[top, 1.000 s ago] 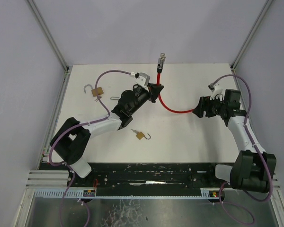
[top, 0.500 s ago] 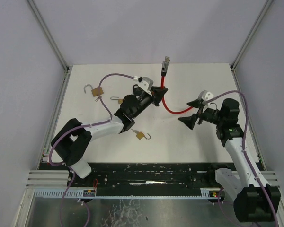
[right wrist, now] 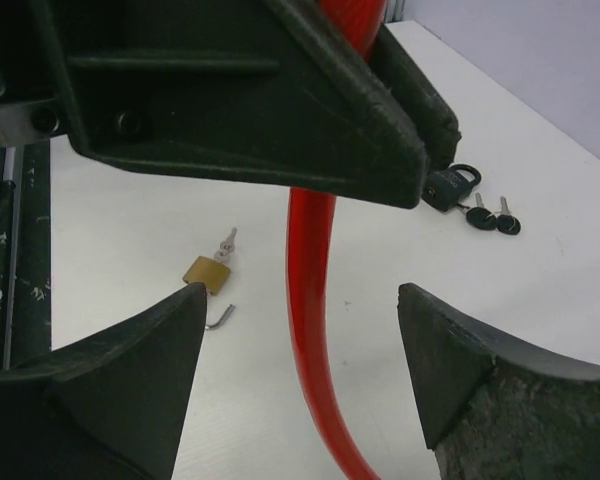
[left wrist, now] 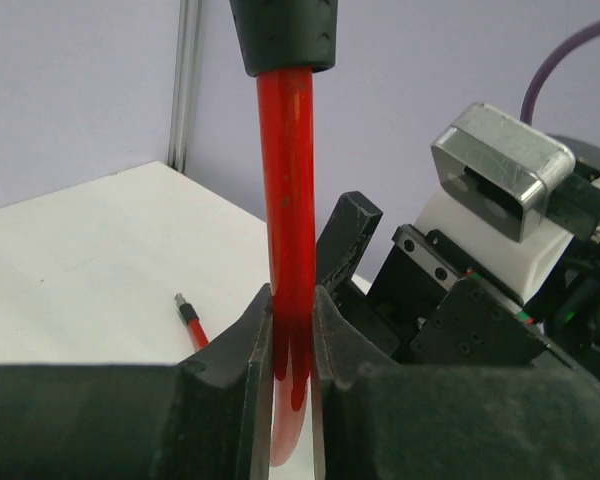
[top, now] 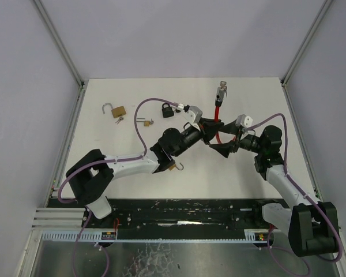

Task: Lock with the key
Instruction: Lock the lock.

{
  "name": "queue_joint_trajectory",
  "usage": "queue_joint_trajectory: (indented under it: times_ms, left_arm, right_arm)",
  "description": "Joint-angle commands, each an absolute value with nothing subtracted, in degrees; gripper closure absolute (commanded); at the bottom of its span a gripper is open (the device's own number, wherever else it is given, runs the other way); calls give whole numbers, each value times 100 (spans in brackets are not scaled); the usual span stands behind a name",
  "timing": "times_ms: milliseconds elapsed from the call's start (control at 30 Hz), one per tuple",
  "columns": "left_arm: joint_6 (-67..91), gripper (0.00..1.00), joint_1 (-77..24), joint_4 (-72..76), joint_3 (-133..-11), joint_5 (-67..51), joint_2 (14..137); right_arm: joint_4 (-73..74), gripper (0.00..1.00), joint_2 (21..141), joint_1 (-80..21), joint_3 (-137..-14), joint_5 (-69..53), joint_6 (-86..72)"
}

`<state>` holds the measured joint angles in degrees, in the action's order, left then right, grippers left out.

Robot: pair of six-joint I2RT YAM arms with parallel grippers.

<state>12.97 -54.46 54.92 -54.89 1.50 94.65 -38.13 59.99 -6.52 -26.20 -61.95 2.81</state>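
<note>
A red cable lock [top: 218,112] is held up above the table, its black sleeve and metal head [top: 222,89] at the far end. My left gripper [top: 209,130] is shut on the red cable [left wrist: 288,200], pinching it between both fingers just below the black sleeve [left wrist: 285,35]. The cable's free tip [left wrist: 190,320] hangs in the air. My right gripper [top: 220,148] faces the left one from the right, open. The cable [right wrist: 310,290] passes between its spread fingers without touching them. Keys [right wrist: 490,215] lie beside a black padlock [right wrist: 453,185].
A brass padlock [top: 119,111] with open shackle lies far left. The black padlock [top: 168,109] and a loose key [top: 144,122] lie behind the left arm. Another brass padlock [right wrist: 209,272] with a key in it lies near the left forearm [top: 173,167].
The left gripper has carried the cable and its head to the right. The right arm has swung left toward it and opened its jaws around the cable.
</note>
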Motion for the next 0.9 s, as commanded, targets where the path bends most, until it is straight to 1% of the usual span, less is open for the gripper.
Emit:
queue_joint_trajectory:
  times_ms: [0,100,200,267,333,367,400,433,467,567,633,733,800,867]
  left_arm:
    - [1650,100,-5632,6132,-5884,603,9489]
    - [1701,100,-5715,6126,-5897,619,9512]
    - [1799,100,-5738,6144,-5888,613,9525]
    - [1886,100,-5736,6148,-5889,596,9549]
    - [1937,97,-5738,6118,-5868,551,9541]
    - [1931,84,-5730,6147,-5832,418,9526]
    - [1924,68,-5700,6219,-5775,274,9492]
    - [1964,58,-5640,6370,-5683,65,9466]
    - [2095,53,-5561,6545,-5594,-185,9442]
    - [2724,45,-5128,7261,-5400,-1378,9480]
    - [3258,38,-4825,7884,-5354,-2227,9600]
    - [4061,27,-4513,8730,-5411,-2956,9852]
    - [4446,26,-4382,8879,-5584,-3252,10017]
    - [4697,27,-4324,8875,-5811,-3577,10178]
  right_arm:
    - [-4545,23,5896,-712,-2729,-5965,-80]
    - [-4489,41,5854,-712,-2742,-5969,-91]
    - [-4416,71,5785,-712,-2784,-6044,-96]
    - [-4204,87,5725,-706,-2870,-6084,-30]
    - [-3912,97,5660,-703,-2956,-6120,72]
    - [-3827,100,5614,-703,-2969,-6158,91]
    - [-3794,100,5585,-695,-2966,-6221,89]
    - [-3808,100,5555,-682,-2951,-6306,62]
    - [-3870,100,5528,-671,-2933,-6392,-4]
    - [-4143,100,5459,-623,-2880,-6590,-310]
    - [-4324,100,5409,-584,-2853,-6719,-480]
    - [-4451,100,5333,-563,-2826,-6951,-578]
    - [-4449,100,5286,-560,-2813,-7096,-588]
    - [-4415,100,5281,-555,-2813,-7187,-577]
